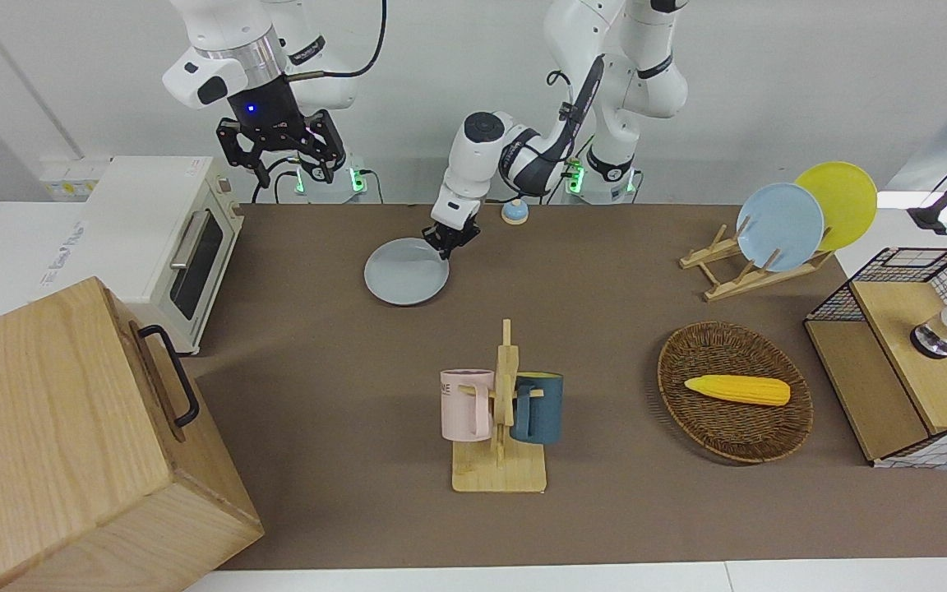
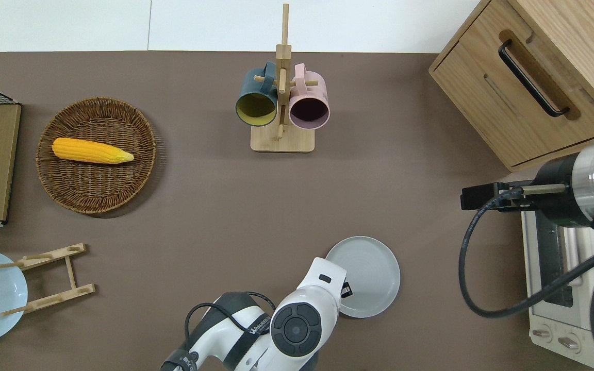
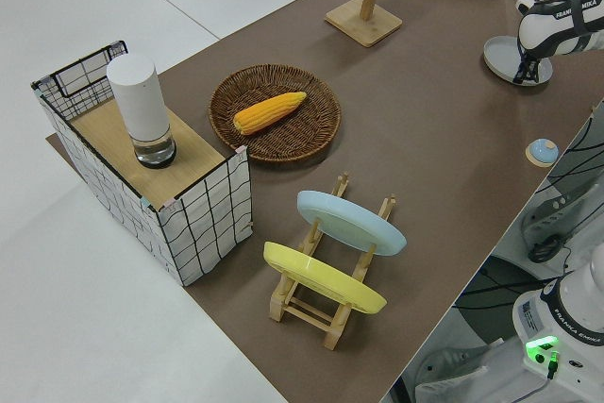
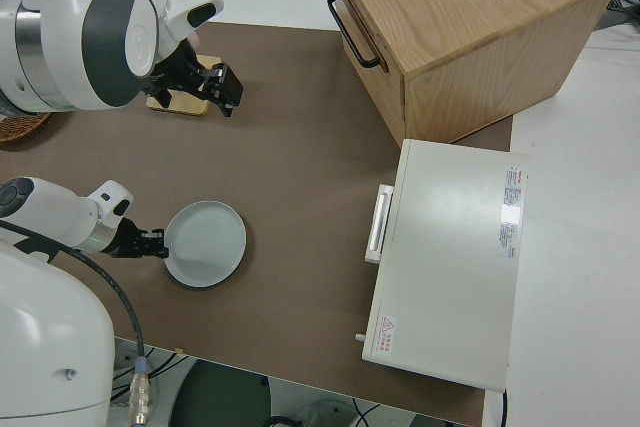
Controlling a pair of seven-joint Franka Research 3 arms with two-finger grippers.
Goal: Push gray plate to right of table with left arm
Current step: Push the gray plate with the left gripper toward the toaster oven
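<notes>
The gray plate point(image 1: 406, 271) point(image 2: 366, 275) point(image 4: 205, 243) lies flat on the brown table point(image 1: 605, 345), close to the edge where the robots stand. It is nearer to the robots than the mug rack and somewhat toward the right arm's end. My left gripper point(image 1: 449, 242) point(image 2: 346, 289) point(image 4: 150, 244) point(image 3: 522, 73) is down at table height. It is against the plate's rim on the side facing the left arm's end. My right arm is parked with its gripper point(image 1: 291, 164) point(image 4: 215, 87) open and holding nothing.
A white toaster oven point(image 1: 165, 247) and a wooden drawer cabinet point(image 1: 54, 436) stand at the right arm's end. A mug rack point(image 1: 502, 411) stands mid-table. A basket with corn point(image 1: 735, 390), a plate rack point(image 1: 778, 238) and a wire crate point(image 1: 893, 353) occupy the left arm's end. A small blue bell point(image 1: 515, 212) sits near the left arm's base.
</notes>
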